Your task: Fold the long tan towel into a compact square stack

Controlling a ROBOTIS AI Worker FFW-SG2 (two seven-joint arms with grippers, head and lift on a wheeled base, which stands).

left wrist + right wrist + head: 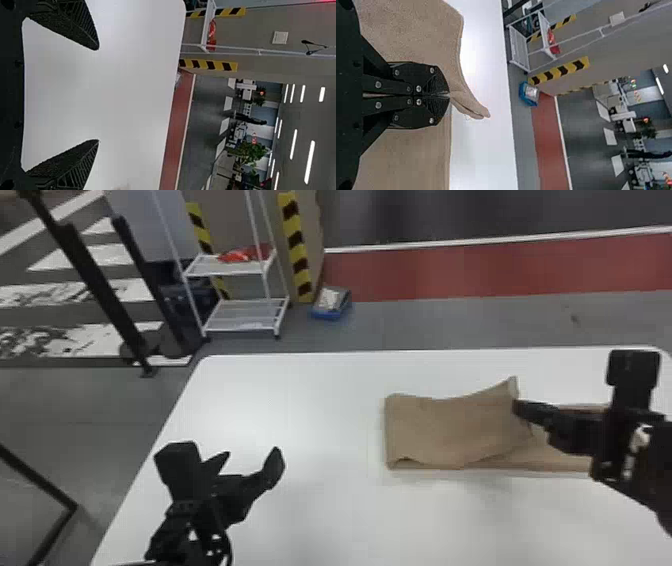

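The towel [450, 430] is plain tan all over, the table [300, 405] is white, and the left gripper [251, 454] and right gripper [516, 408] are both black. Behind them, the rack [235, 304] is white with a bright red thing [237, 255] on it, the 2 bands [298, 250] have yellow and black stripes, and the bin [327, 315] is blue with white and grey in it. The floor [400, 325] is grey, with a wide red strip [500, 270], a thin white line [475, 242] along it, and fat white stripes [137, 290] on dark grey.
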